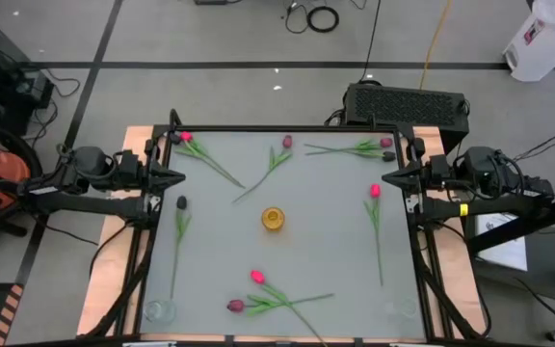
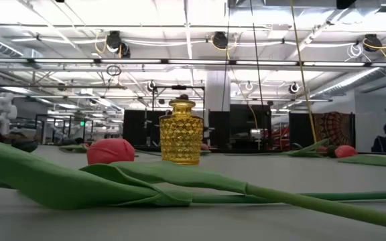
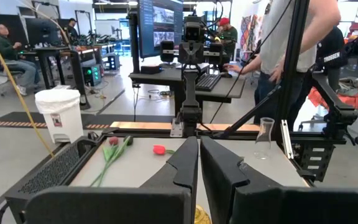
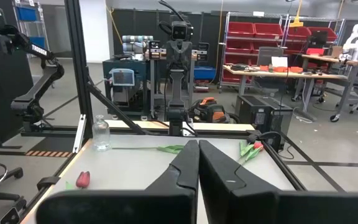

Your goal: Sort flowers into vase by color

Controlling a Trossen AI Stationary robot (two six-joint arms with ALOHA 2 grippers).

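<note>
Several artificial tulips lie flat on the grey table. A pink one (image 1: 186, 137) and a maroon one (image 1: 287, 142) lie at the far side, and two (image 1: 385, 148) lie at the far right. A pink one (image 1: 375, 191) lies on the right and a near-black one (image 1: 181, 202) on the left. A pink one (image 1: 256, 277) and a maroon one (image 1: 235, 306) lie at the near edge. A yellow glass vase (image 1: 274, 219) stands upright at the table's middle. My left gripper (image 1: 179, 178) is shut and empty above the left edge. My right gripper (image 1: 386, 177) is shut and empty above the right edge.
A clear glass vase (image 1: 159, 310) stands at the near left corner, and another clear one (image 3: 265, 138) at the near right. A black frame (image 1: 287, 128) runs round the table. In the low view a tulip leaf (image 2: 79, 181) fills the foreground. A person (image 3: 291, 37) stands beyond the right side.
</note>
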